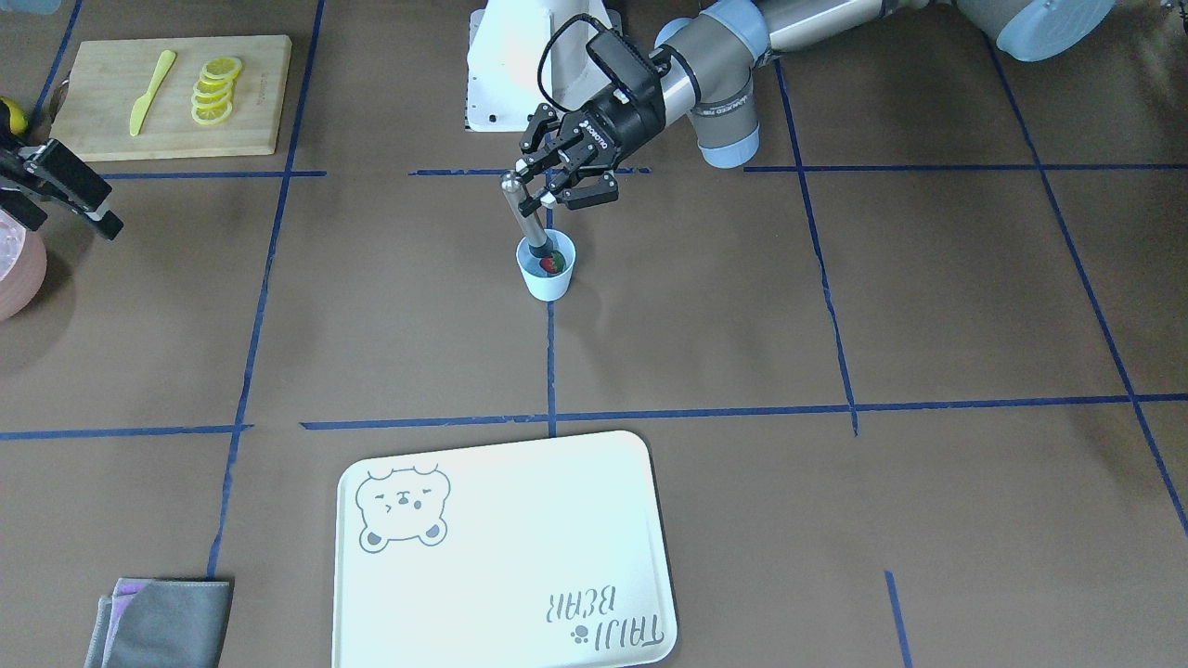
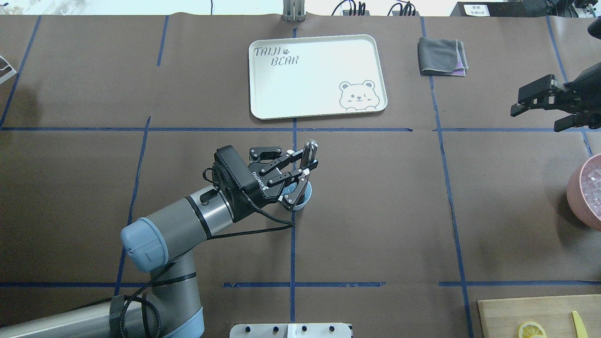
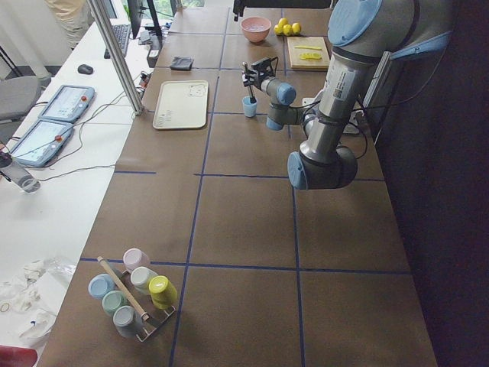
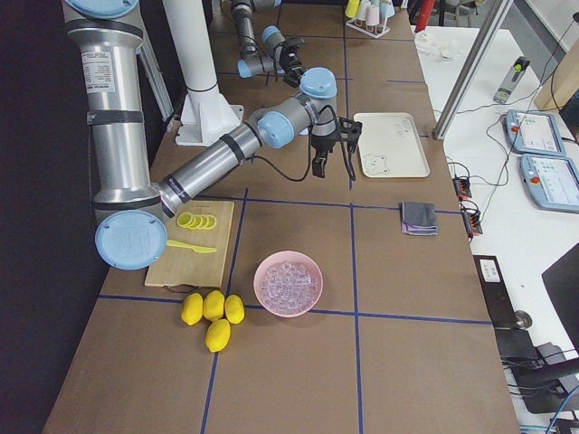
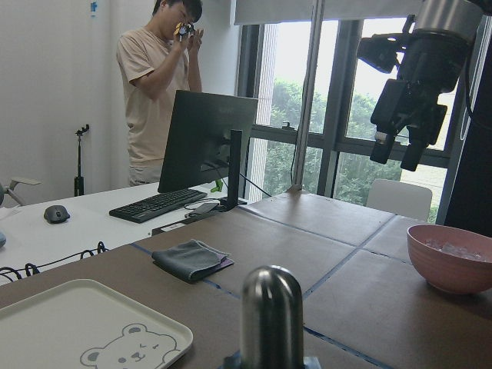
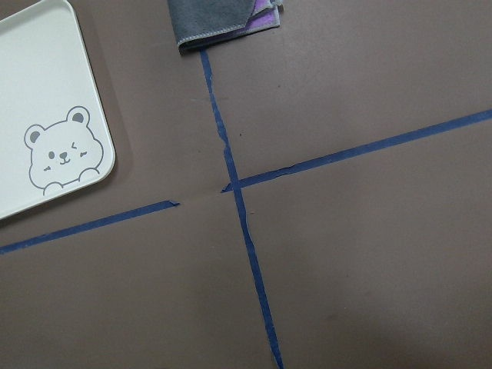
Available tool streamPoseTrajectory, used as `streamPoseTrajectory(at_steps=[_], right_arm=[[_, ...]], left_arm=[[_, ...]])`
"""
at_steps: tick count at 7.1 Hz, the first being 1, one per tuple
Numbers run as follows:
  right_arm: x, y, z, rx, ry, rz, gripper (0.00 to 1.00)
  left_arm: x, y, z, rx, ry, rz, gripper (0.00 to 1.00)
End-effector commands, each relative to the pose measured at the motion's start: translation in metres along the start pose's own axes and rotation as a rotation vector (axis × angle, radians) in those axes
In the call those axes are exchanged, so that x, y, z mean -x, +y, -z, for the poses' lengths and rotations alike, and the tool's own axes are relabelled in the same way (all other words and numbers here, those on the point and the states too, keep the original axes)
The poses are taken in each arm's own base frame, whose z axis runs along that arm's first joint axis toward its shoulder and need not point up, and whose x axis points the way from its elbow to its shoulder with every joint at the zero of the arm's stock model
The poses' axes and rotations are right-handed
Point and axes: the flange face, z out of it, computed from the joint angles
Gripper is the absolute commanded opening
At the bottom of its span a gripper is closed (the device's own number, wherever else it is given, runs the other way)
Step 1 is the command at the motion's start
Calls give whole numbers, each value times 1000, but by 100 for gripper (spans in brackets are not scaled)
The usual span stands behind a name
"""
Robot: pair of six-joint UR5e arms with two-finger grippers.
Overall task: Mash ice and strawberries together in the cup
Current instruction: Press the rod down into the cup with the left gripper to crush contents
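At mid-worktop [image 1: 835, 306] in the front-facing view, the cup [image 1: 548, 278] stands upright on a blue tape line [image 1: 550, 362] with the strawberry [image 1: 552, 264] inside. Just above the cup, the left gripper [image 1: 538, 188] is clenched on a metal masher [image 1: 522, 211]. The masher is tilted, its lower end in the cup next to the berry. Can't make out anything else in the cup. The tray [image 1: 520, 557] is well off from the cup on the camera side. The cutting board [image 1: 111, 121] with lemon slices [image 1: 215, 90] and a yellow knife [image 1: 151, 91] is far to the cup's view-left.

Overhead: the left gripper hides most of the cup, and the masher top pokes out past the fingers. The right gripper [image 2: 537, 116] is far right of the cup, jaws spread, nothing in them. The pink bowl [image 2: 575, 197], also far right of the cup, holds ice [image 2: 594, 183].

Left side view: the cup is small, midway down the worktop, with the masher in it.

Right side view: the bowl of ice is near the camera; the cup is too small to tell.

Left wrist: the rounded masher top is at bottom centre. A person [image 5: 154, 84] stands behind a monitor [image 5: 207, 142].

Right wrist: tape cross, tray corner, cloth [image 6: 219, 19] edge.
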Motion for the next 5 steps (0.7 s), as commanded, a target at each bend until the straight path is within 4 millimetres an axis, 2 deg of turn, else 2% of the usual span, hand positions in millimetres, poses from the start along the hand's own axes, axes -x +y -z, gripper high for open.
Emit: streamPoseTrajectory(at_steps=[1, 3, 4, 5], right_arm=[[-1, 0, -1, 1, 1, -3, 100], [1, 0, 1, -1, -2, 0, 100], [1, 0, 1, -1, -2, 0, 100], [1, 2, 2, -2, -4, 2, 100]], left_arm=[[4, 16, -3, 21, -8, -7, 0], [6, 19, -1, 4, 0, 0, 0], [2, 9, -3, -12, 7, 3, 0], [-8, -27, 3, -59, 26, 17, 0]])
